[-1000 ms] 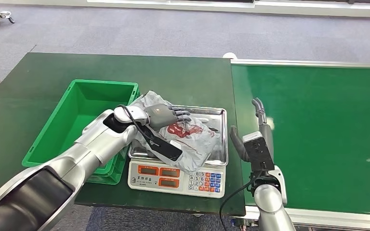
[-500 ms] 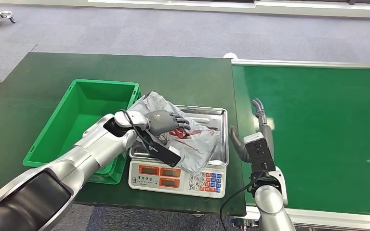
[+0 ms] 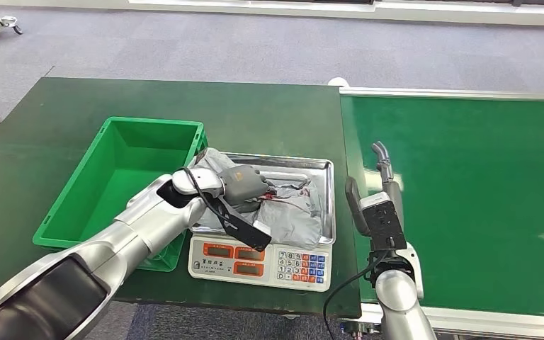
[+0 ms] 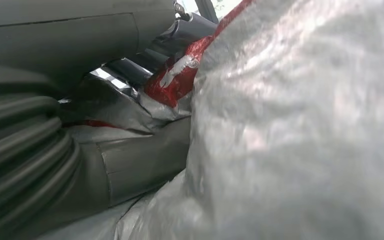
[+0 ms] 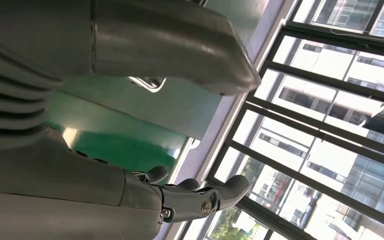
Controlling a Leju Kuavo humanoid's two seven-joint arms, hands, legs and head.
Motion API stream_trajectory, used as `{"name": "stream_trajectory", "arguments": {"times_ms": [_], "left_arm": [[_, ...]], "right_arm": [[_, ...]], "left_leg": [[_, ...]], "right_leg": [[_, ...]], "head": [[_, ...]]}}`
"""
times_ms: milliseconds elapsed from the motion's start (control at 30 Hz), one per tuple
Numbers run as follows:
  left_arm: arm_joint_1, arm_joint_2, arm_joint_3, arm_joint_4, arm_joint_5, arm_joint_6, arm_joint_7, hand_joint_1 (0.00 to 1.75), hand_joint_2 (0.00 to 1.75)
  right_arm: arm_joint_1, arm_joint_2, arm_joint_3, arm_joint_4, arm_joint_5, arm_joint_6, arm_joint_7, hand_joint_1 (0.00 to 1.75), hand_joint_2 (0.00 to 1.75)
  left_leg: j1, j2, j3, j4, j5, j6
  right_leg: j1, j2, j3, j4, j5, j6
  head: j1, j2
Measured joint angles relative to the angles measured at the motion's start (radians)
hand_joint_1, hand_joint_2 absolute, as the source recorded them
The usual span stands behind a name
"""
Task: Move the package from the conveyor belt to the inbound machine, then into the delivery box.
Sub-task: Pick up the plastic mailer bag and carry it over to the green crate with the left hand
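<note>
The package (image 3: 294, 216) is a crumpled grey plastic bag with red print, lying on the steel tray (image 3: 324, 168) of the inbound machine, a weighing scale (image 3: 258, 259). My left hand (image 3: 246, 184) grips the bag's left part, fingers curled into the bunched film. In the left wrist view the grey film (image 4: 300, 130) bulges close up, with my thumb (image 4: 140, 160) pressed against it and the red print (image 4: 180, 80) between the fingers. My right hand (image 3: 379, 185) stands open and empty at the near left edge of the conveyor belt (image 3: 467, 184), fingers (image 5: 200, 197) spread.
The green delivery box (image 3: 117, 142) sits to the left of the scale, touching it, and holds nothing I can see. Both stand on a dark green table (image 3: 184, 99). Grey floor lies beyond the table's far edge.
My left hand has closed on the package and drawn it together, so the bag is now bunched and lower on the tray. My right hand has barely shifted.
</note>
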Motion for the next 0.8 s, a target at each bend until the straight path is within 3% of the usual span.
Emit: {"name": "stream_trajectory", "arguments": {"times_ms": [500,800], "left_arm": [[0.002,0.016,-0.008,-0.039,0.006,0.053,0.015,1.75,1.75],[-0.036,0.078,-0.007,-0.255,0.03,0.051,0.11,1.75,1.75]], "right_arm": [[0.011,-0.001,0.0,-0.002,-0.002,-0.001,-0.003,0.0,0.0],[0.037,-0.001,-0.017,-0.029,-0.002,0.002,-0.012,0.0,0.0]], "left_leg": [[0.0,0.0,0.0,0.0,0.0,0.0],[0.0,0.0,-0.001,0.0,0.0,0.0]], "right_leg": [[0.0,0.0,-0.001,0.0,0.0,0.0],[0.0,0.0,-0.001,0.0,0.0,0.0]], "head": [[0.0,0.0],[0.0,0.0]]}}
